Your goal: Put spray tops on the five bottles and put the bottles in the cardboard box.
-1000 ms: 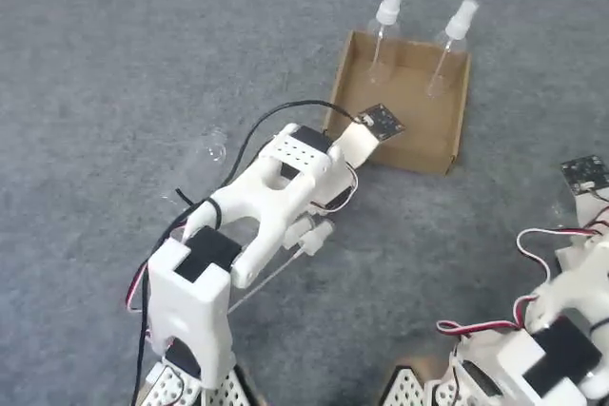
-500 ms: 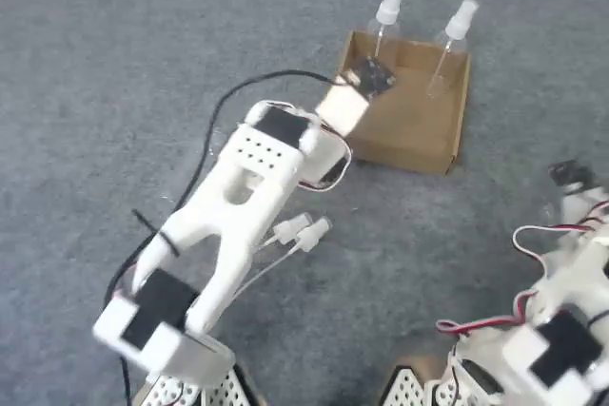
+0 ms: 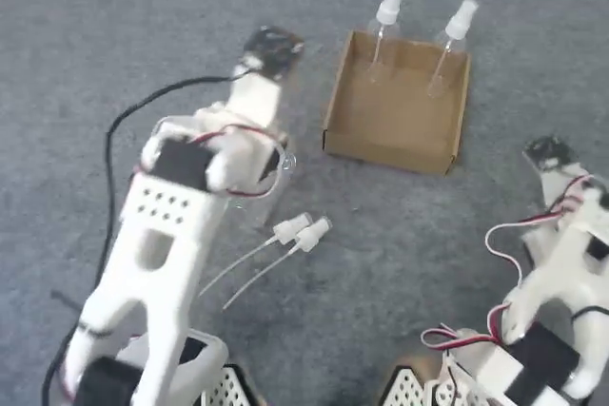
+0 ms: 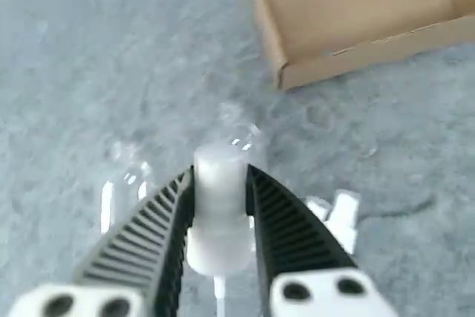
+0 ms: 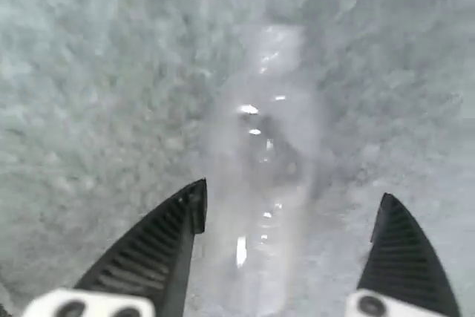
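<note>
we hold a spray top (image 4: pixel 220 217) clamped in the left gripper (image 4: pixel 220 174). the right gripper (image 5: pixel 291 192) is spread wide, and a clear bottle (image 5: pixel 267 124) lies lengthwise between its jaws.

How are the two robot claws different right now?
The left gripper is shut; the right gripper is open. The left gripper holds a white spray top; the right gripper holds nothing and hangs over a clear bottle. Both have black ribbed fingers.
</note>
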Available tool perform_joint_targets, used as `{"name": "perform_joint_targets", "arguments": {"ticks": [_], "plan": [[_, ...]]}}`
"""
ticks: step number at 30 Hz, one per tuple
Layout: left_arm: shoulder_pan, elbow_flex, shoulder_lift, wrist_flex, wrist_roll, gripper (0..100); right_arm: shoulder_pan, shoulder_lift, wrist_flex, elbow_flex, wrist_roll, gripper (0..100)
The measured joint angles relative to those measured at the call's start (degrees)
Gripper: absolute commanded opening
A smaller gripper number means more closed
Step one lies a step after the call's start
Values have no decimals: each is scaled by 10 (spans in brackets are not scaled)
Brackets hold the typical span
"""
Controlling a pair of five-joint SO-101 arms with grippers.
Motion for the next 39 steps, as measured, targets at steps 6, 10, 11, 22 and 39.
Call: {"name": "perform_joint_targets", "arguments": {"ticks": [6, 10, 11, 22, 39], "plan": [[-47, 124, -98, -44, 0, 27, -47, 84, 123, -150, -24, 292], [-59, 180, -122, -68, 0, 27, -60, 153, 143, -188, -29, 292], [-59, 186, -123, -72, 0, 27, -65, 164, 153, -191, -29, 292], [-59, 194, -119, -98, 0, 27, -100, 127, 213, -197, -77, 292], [-59, 194, -105, -98, 0, 26, -140, 116, 125, -113, -82, 226]]}}
